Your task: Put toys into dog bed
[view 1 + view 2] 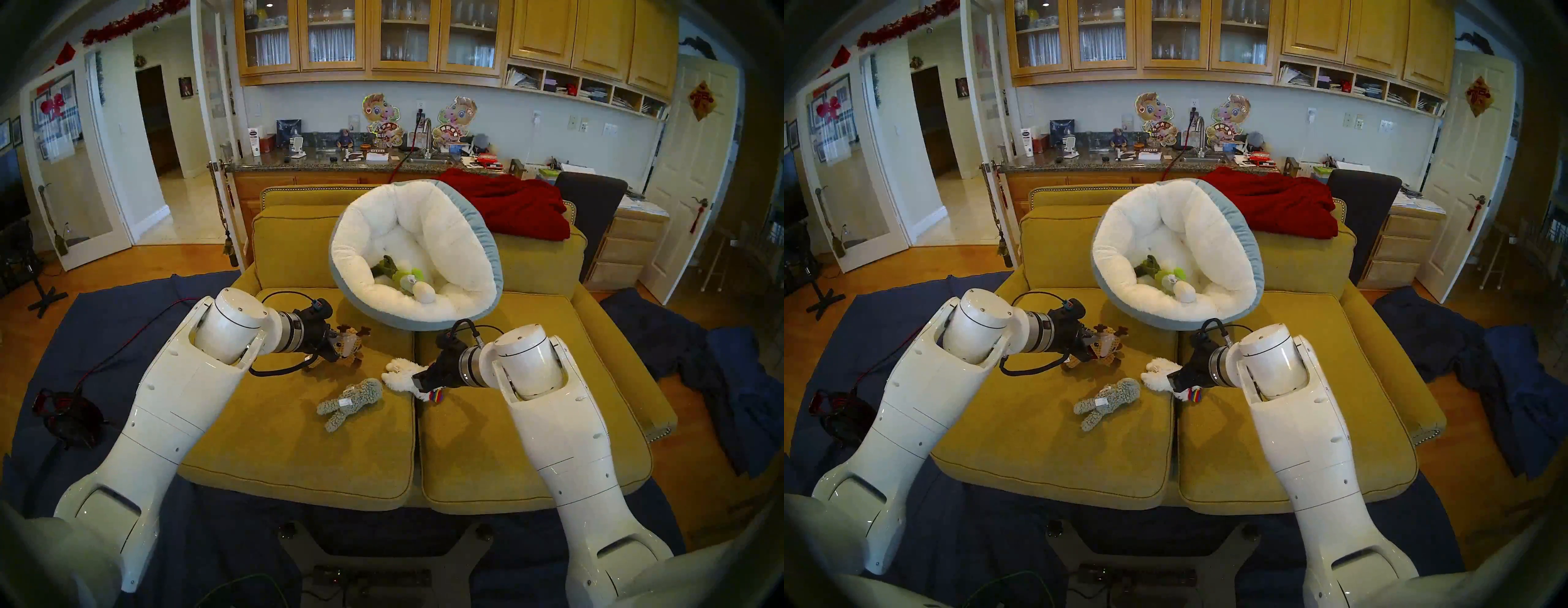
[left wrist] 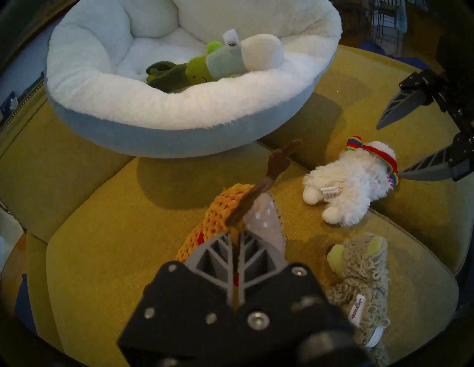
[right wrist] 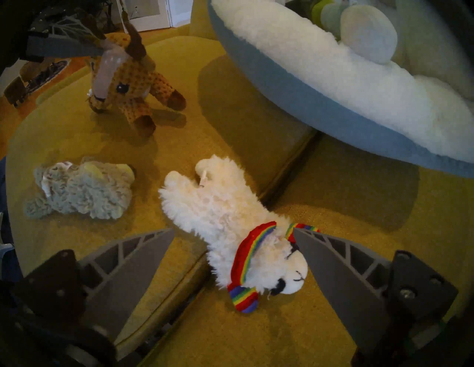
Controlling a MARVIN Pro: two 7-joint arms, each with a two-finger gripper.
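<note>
The dog bed point(image 1: 478, 225), white inside and light blue outside, leans tilted against the sofa back. In it lies a green and white leek point(image 2: 261, 51). My left gripper point(image 2: 237, 246) is shut on an antler of the brown reindeer point(image 3: 123, 87), which hangs clear of the cushion. The white llama point(image 3: 218, 205) with a rainbow collar lies on the seam between the seat cushions. My right gripper point(image 3: 233, 230) stands open, a finger on each side of its neck and head. A grey fuzzy toy point(image 1: 350, 401) lies flat between the arms.
The mustard sofa seat cushions point(image 1: 297, 450) carry everything. A red blanket point(image 1: 509, 204) is draped over the sofa back to the right of the bed. Dark blue cloths point(image 1: 721, 373) cover the floor around. A cluttered counter point(image 1: 339, 163) stands behind the sofa.
</note>
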